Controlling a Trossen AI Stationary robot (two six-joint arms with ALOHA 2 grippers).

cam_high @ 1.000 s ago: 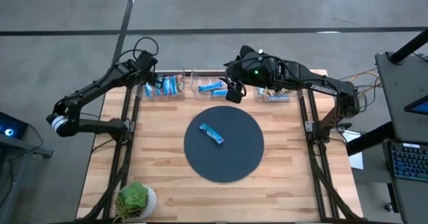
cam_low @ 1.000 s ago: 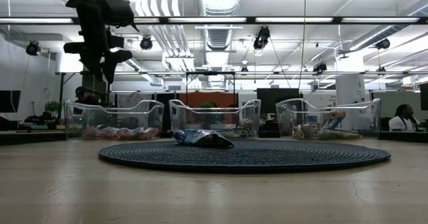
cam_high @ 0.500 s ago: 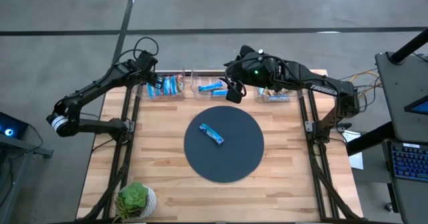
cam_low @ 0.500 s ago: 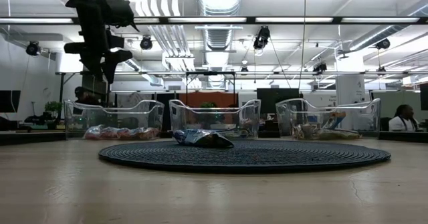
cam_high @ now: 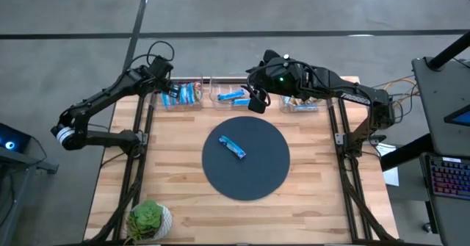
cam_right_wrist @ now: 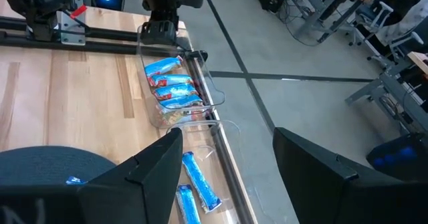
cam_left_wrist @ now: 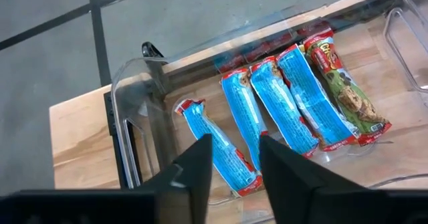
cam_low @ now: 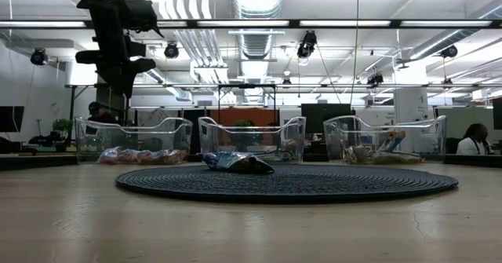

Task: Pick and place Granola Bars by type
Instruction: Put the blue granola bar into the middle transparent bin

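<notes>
High view: one blue granola bar (cam_high: 232,148) lies alone on the dark round mat (cam_high: 257,183), well apart from my grippers.
Low view: three clear bins (cam_low: 251,138) behind the mat.
Left wrist: my left gripper (cam_left_wrist: 235,164), fingers narrowly apart and empty, above blue-and-red bars (cam_left_wrist: 294,97).
Right wrist: my right gripper (cam_right_wrist: 227,158) wide, empty.

The high view looks straight down from well above, taking in the whole table (cam_high: 176,165) and the floor around it. The low view sits at table-top height, facing level across the dark round mat (cam_low: 286,183) toward three clear bins (cam_low: 251,140) and the room behind. The left wrist view looks down, close, into the left bin (cam_left_wrist: 144,117). The right wrist view looks along the table's far edge, from farther off. All four views share the row of bins; the high, low and right wrist views share the mat.
</notes>
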